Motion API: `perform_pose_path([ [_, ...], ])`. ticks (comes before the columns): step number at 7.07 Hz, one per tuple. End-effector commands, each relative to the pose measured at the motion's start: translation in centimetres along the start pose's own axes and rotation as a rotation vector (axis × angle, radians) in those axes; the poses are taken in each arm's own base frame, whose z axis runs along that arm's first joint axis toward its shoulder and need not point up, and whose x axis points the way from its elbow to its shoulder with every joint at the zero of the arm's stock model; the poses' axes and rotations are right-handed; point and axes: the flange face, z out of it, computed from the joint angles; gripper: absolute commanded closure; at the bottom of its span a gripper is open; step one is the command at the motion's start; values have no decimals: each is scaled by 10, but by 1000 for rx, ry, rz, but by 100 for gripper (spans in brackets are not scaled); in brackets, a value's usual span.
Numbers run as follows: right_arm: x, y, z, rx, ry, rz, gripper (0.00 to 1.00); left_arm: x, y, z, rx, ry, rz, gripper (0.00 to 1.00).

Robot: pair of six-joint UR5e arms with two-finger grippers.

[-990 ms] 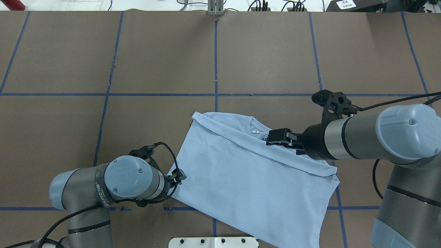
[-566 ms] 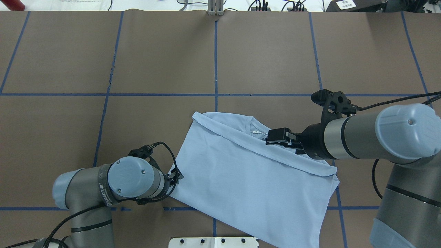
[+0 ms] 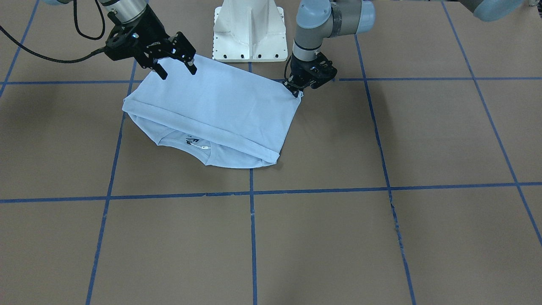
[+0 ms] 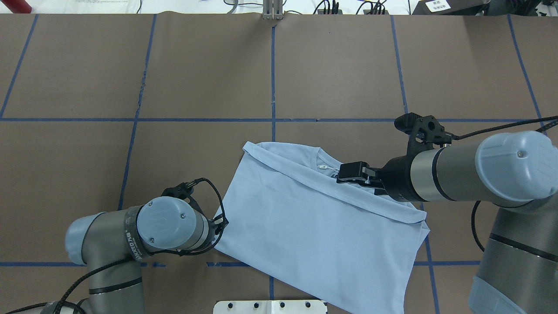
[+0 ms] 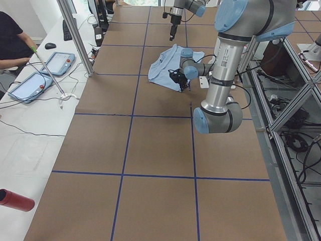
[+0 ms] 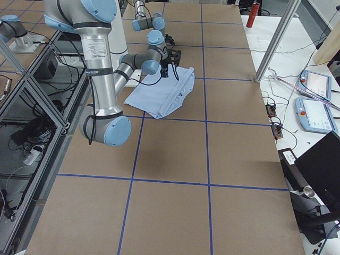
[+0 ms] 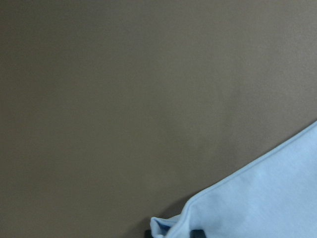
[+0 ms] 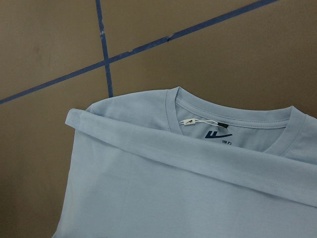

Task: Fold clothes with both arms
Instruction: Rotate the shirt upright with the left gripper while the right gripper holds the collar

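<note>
T-shirt [image 4: 314, 226]: light blue, folded once, flat on worktop [image 4: 196, 78], lower centre of the overhead frame, collar [image 8: 233, 113] toward upper right. Left fingers [image 3: 295, 92]: pinched shut on the shirt corner at lower left of that frame, low at the worktop. Right fingers [image 4: 348, 172]: spread wide, empty, raised over the fold near the collar.

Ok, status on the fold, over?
Left hand shut on a corner of the T-shirt. Right hand open above the shirt, empty. T-shirt flat, folded over, collar showing. Nothing lying on it.
</note>
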Motion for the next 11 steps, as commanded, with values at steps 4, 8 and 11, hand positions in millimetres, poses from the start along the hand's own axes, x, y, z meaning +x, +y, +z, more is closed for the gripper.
perform_pose_path([
  [4, -1, -2, -2, 4, -3, 2, 0, 31, -100, -45, 118, 67, -53, 100],
  [8, 1, -2, 1, 4, 3, 4, 0, 106, -219, -16, 240, 102, -7, 100],
  [11, 3, -4, 6, 6, 11, 8, 0, 167, -272, -38, 357, 189, 211, 100],
])
